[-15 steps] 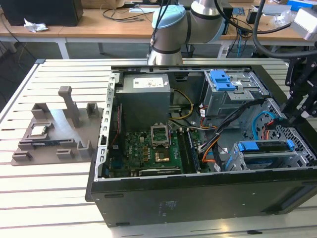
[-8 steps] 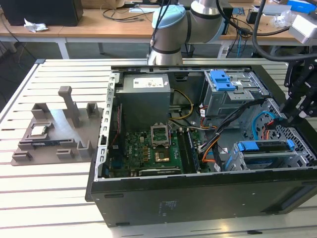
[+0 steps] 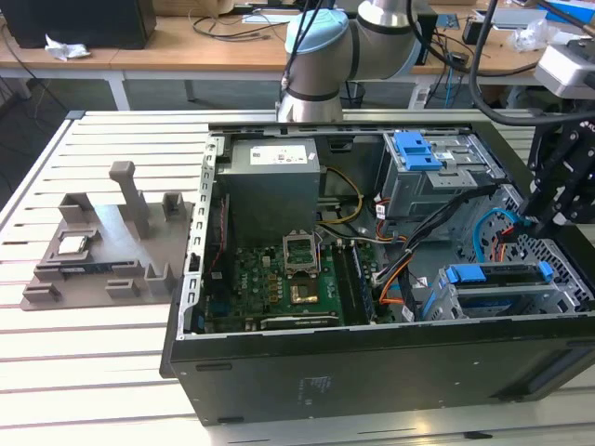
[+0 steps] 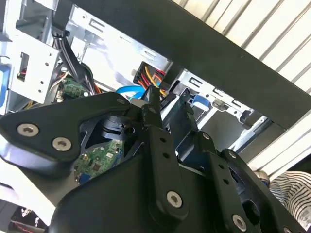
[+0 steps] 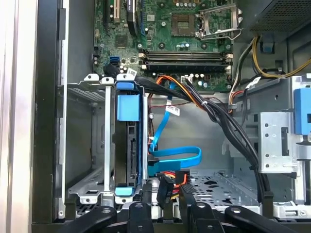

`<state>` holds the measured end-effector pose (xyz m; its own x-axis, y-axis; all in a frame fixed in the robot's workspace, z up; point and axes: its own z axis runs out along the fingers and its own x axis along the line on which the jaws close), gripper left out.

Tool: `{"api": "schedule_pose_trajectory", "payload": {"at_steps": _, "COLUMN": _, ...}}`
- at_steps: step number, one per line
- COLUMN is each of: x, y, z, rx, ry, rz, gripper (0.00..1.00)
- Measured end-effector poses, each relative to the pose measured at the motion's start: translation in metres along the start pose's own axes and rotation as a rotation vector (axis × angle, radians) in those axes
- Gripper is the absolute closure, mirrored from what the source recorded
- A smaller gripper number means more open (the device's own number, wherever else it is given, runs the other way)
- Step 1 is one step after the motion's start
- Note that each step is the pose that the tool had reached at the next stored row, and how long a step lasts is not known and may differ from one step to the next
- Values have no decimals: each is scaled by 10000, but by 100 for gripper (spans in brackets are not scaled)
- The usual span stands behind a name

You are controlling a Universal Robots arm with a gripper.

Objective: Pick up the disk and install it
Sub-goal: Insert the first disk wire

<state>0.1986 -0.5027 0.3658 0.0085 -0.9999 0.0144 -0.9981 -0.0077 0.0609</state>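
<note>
Gripper (image 3: 537,221) is seen at right of the exterior view, over the case (image 3: 372,372); its state cannot be told. Disk (image 5: 127,141) is seated in the cage (image 5: 87,145), left-centre of the first wrist view.

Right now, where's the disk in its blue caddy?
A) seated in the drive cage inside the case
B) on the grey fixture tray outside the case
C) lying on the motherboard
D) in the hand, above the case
A: the disk sits on edge in the drive cage, and the hand is just beside it.
</note>
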Motion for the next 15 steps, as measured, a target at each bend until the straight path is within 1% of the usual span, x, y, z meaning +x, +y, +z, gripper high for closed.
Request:
{"api": "schedule_pose_trajectory", "payload": {"at_steps": 3, "x": 0, "y": -3, "z": 43, "rx": 0, "ry": 49, "rz": 4, "gripper": 64}}
{"api": "schedule_pose_trajectory", "payload": {"at_steps": 4, "x": 0, "y": -3, "z": 43, "rx": 0, "ry": 63, "rz": 5, "gripper": 64}}
{"api": "schedule_pose_trajectory", "payload": {"at_steps": 6, "x": 0, "y": -4, "z": 44, "rx": 0, "ry": 62, "rz": 4, "gripper": 64}}
{"api": "schedule_pose_trajectory", "payload": {"at_steps": 7, "x": 0, "y": -4, "z": 44, "rx": -1, "ry": 63, "rz": 5, "gripper": 65}}
{"api": "schedule_pose_trajectory", "payload": {"at_steps": 8, "x": 0, "y": -4, "z": 44, "rx": 0, "ry": 62, "rz": 4, "gripper": 72}}
{"api": "schedule_pose_trajectory", "payload": {"at_steps": 9, "x": 0, "y": -4, "z": 44, "rx": 0, "ry": 62, "rz": 5, "gripper": 72}}
{"api": "schedule_pose_trajectory", "payload": {"at_steps": 10, "x": 0, "y": -5, "z": 44, "rx": -1, "ry": 62, "rz": 4, "gripper": 83}}
{"api": "schedule_pose_trajectory", "payload": {"at_steps": 15, "x": 4, "y": -6, "z": 44, "rx": -1, "ry": 62, "rz": 5, "gripper": 83}}
